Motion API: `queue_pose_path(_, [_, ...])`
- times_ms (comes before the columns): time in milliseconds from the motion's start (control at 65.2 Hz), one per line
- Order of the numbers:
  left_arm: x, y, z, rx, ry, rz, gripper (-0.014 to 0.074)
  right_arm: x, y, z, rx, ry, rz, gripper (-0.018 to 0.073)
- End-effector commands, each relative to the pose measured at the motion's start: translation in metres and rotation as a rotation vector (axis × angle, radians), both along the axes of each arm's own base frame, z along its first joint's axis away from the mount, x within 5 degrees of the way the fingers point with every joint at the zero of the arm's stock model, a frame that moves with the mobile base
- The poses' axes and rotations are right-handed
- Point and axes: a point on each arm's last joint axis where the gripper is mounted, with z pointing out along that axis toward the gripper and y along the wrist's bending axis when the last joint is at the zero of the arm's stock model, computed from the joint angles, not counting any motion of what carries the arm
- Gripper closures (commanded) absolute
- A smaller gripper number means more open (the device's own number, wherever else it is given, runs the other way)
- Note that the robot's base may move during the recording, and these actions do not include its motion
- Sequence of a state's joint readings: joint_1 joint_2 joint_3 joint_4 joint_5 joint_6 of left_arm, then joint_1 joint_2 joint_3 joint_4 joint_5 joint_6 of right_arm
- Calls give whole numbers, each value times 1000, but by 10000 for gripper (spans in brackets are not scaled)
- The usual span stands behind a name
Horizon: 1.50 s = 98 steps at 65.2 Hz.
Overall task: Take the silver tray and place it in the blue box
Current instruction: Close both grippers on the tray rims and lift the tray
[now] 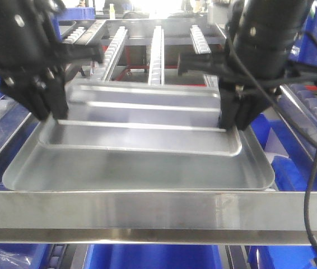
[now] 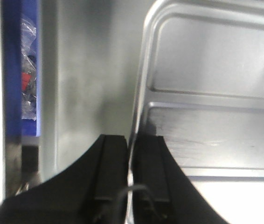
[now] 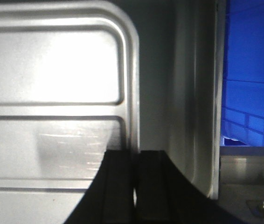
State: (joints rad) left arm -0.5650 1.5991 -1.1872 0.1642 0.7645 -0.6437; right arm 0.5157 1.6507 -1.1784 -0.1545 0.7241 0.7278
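Note:
The silver tray (image 1: 147,120), ribbed across its base, hangs between my two grippers, tilted with its near edge low. My left gripper (image 1: 52,115) is shut on its left rim; the left wrist view shows the rim pinched between the black fingers (image 2: 131,140) and the tray (image 2: 216,70) to the right. My right gripper (image 1: 231,123) is shut on the right rim; the right wrist view shows the same grip (image 3: 135,154) with the tray (image 3: 52,70) to the left. A blue box (image 1: 153,256) shows below the front rail, and a ribbed blue wall (image 3: 248,70) lies right of the tray.
A second, larger silver tray (image 1: 136,171) lies just under the held one. A steel crossbar (image 1: 147,210) runs along the front. Roller rails (image 1: 157,50) run behind. More blue crates (image 1: 284,168) stand on both sides; one holds plastic bags (image 2: 27,70).

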Motion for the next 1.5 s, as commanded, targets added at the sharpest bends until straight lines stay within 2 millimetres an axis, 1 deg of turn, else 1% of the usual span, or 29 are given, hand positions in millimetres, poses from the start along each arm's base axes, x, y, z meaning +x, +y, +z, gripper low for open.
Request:
queue_pose_path(0, [-11,9,29,-29,-72,25,610,-8,-5,34,-5,-97,1,508])
queue_pose_path(123, [-28,19,32,-32,-77,24,610,-18,-6,43,4,-118,2,508])
queue_pose_path(245, [-47,31,27,-36,-70,36,610,-35,-8,43,12,-119,16,508])
queue_pose_path(338, [-61,35,23,-29,-69,43,610,-49,-10,41,15,-116,10,508])
queue_pose_path(414, [-74,33,21,-25,-72,32,610,-62,-12,38,11,-120,-7,508])
queue_pose_path(537, [-93,26,20,-20,-64,13,610,-81,-12,34,-8,-126,1,508])
queue_pose_path(629, [-102,19,20,-12,-62,6,610,-93,-14,30,-5,-117,10,508])
queue_pose_path(828, [-111,8,20,-6,-70,-48,610,-101,-21,26,-22,-114,14,508])
queue_pose_path(1488, [-113,9,20,12,-57,-43,610,-102,-23,26,-37,-104,9,509])
